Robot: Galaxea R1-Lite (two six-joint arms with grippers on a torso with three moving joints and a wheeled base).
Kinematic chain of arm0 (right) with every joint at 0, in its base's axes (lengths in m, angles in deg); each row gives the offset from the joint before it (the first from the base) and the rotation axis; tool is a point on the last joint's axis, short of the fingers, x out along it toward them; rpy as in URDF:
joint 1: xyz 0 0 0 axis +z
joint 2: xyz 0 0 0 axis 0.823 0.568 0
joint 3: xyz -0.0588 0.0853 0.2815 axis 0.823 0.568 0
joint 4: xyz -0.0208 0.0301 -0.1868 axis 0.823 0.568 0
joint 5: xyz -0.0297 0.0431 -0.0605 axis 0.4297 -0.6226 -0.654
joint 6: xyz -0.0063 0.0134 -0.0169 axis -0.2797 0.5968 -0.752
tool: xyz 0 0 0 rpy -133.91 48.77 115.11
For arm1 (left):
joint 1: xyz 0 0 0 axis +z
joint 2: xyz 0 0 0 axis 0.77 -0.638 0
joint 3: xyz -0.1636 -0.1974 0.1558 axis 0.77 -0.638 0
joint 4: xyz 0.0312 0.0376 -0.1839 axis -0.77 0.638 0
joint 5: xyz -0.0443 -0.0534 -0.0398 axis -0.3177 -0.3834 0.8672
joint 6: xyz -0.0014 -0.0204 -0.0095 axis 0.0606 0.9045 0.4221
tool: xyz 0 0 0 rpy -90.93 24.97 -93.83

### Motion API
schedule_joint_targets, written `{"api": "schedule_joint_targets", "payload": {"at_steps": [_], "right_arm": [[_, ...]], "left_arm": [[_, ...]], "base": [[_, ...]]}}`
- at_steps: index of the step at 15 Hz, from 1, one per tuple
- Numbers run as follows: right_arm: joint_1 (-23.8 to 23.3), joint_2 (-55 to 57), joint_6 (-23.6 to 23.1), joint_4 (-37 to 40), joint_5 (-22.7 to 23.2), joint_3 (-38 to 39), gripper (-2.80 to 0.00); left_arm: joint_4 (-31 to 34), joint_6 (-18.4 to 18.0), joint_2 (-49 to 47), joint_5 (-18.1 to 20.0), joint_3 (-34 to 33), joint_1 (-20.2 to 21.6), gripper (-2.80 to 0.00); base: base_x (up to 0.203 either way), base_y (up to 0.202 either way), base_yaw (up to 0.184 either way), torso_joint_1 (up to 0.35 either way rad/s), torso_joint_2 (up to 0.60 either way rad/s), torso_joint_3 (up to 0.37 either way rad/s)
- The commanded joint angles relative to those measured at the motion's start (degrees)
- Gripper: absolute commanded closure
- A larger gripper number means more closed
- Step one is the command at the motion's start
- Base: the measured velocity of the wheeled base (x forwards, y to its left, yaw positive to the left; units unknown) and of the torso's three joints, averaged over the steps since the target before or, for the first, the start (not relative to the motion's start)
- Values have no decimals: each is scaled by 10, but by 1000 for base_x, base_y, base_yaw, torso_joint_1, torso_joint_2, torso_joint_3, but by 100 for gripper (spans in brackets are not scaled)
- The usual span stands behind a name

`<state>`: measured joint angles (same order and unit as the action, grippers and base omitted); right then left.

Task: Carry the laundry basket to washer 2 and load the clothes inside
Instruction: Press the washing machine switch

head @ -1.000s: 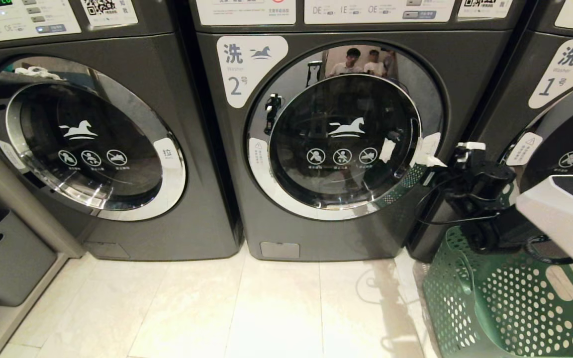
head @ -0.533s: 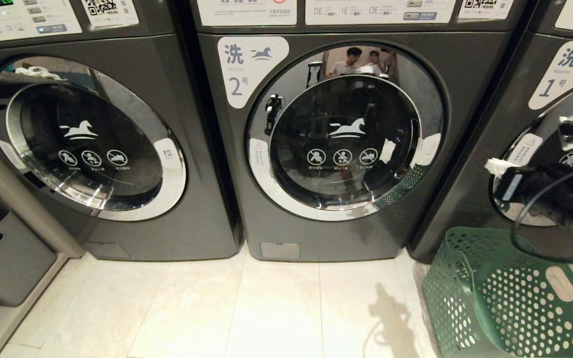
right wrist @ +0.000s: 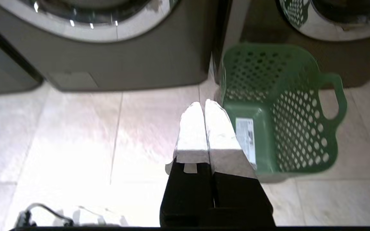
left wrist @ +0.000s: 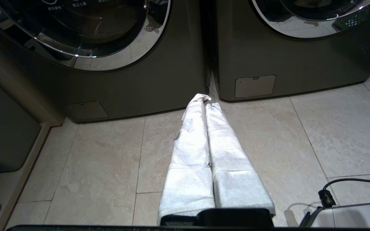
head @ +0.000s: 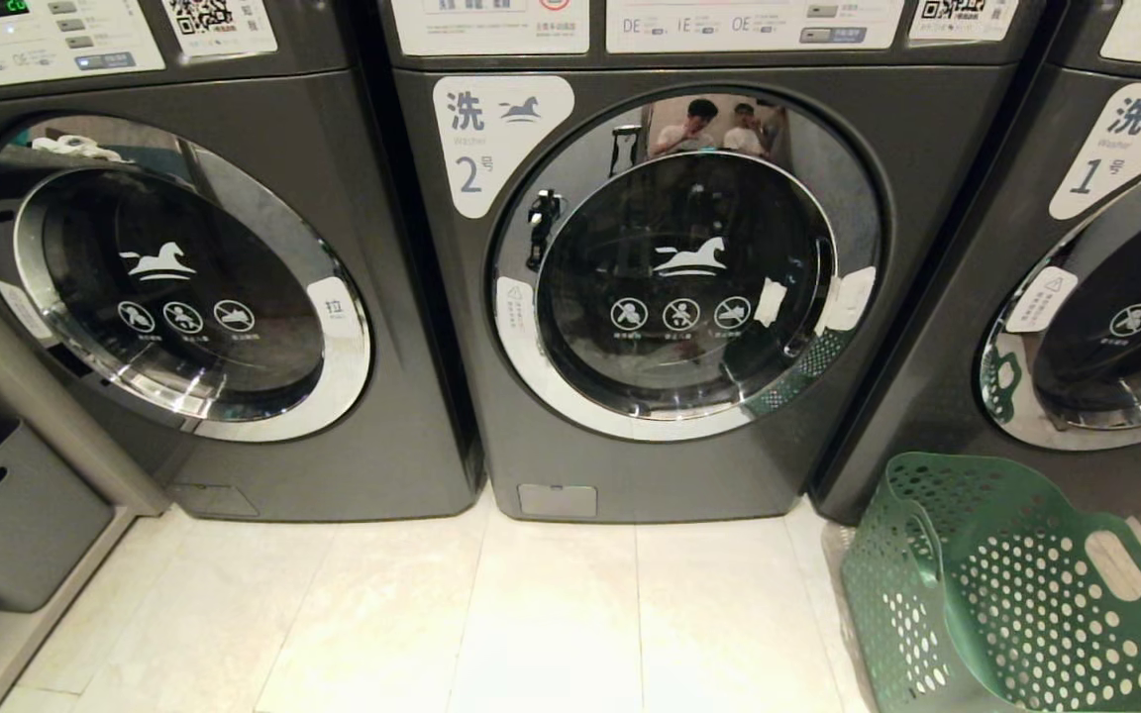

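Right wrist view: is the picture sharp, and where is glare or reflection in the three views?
Right wrist view: soft and blurred, floor tiles washed out by glare before the shut right gripper. Head view: sharp; washer 2 door mirrors people and the laundry basket. Left wrist view: clear, evenly lit, left gripper shut.

My left gripper [left wrist: 207, 102] sits at centre frame, its two white-wrapped fingers [left wrist: 191, 144] pressed together with nothing between them, tips aimed at the dark gap between two grey washers. Washer 2 [left wrist: 287, 64] fills the upper right, its chrome door rim cut off by the top edge, a small rectangular access flap [left wrist: 255, 86] low on its front. Another washer [left wrist: 108, 80] fills the upper left. Beige floor tiles [left wrist: 316, 138] spread below. A black cable [left wrist: 348, 184] curls at lower right.
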<state>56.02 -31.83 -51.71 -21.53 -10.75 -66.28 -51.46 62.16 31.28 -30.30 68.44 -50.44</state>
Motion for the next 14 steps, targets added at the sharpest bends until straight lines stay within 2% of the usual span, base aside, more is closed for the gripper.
{"api": "schedule_joint_targets", "payload": {"at_steps": [1,3,5,7,9,10,12,13,14], "right_arm": [[0,-73,-4,12,-2,29,0],[-5,-113,-14,10,-3,77,0],[-53,-151,-30,22,1,110,0],[-73,-211,-35,96,26,115,0],[-78,-218,-81,152,56,116,0],[-61,-219,-89,155,60,115,0],[11,-233,-99,156,61,115,0],[24,-242,-100,154,61,115,0],[17,-266,-100,153,60,115,0]], "left_arm": [[0,0,1,0,0,0,0],[0,0,1,0,0,0,0],[0,0,1,0,0,0,0],[0,0,1,0,0,1,0],[0,0,1,0,0,1,0],[-2,4,1,0,-1,1,0],[-15,18,1,-1,-5,0,0],[-24,15,1,0,-12,0,0],[-33,15,1,0,-16,1,0]], "base": [[0,0,0,0,0,0],[0,0,0,0,0,0],[0,0,0,0,0,0],[0,0,0,0,0,0],[0,0,0,0,0,0],[0,0,0,0,0,0],[0,0,0,0,0,0],[0,0,0,0,0,0],[0,0,0,0,0,0]]}}
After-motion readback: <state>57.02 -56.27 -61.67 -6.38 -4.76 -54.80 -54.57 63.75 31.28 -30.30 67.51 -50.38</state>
